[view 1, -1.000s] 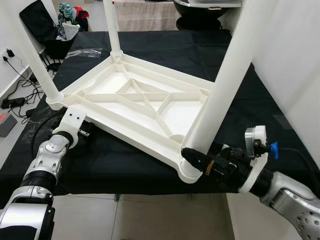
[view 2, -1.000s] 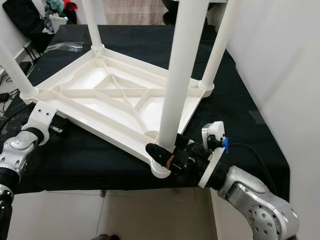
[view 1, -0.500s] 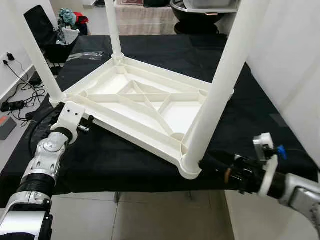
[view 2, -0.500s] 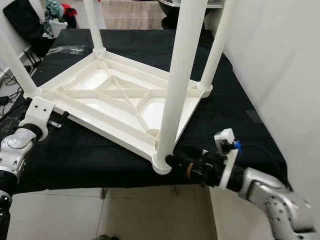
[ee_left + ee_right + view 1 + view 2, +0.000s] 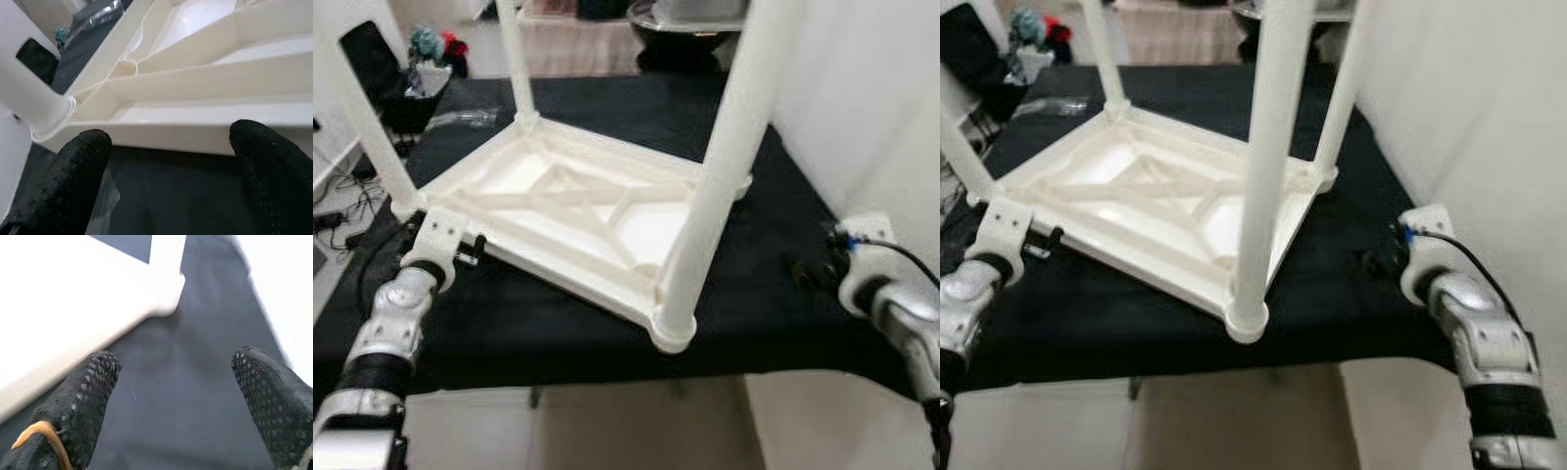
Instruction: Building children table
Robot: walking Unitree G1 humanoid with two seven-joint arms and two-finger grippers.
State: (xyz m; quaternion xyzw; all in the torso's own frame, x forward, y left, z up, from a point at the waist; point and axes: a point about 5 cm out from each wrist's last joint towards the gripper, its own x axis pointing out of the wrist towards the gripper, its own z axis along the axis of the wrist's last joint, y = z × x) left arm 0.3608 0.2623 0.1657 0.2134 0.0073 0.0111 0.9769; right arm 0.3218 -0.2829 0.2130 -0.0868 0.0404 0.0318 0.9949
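- The white children's table lies upside down on the black-covered tabletop, its ribbed underside facing up and its legs standing upward.
- The nearest leg rises from the corner socket closest to the tabletop's front edge; the other three legs stand at the remaining corners.
- The left claw sits at the table's left-hand edge, close to the leg at that corner. Its two black fingers are spread apart, with the white rim just beyond them and nothing between them.
- The right claw is out over the black cloth on the right side, apart from the nearest leg. Its fingers are also spread wide and hold nothing; one wears an orange band.
- A white edge of the table shows beyond the right claw's fingers in the right wrist view.
- Behind the tabletop, a dark chair holds some coloured clothes, and cables trail on the floor at left.
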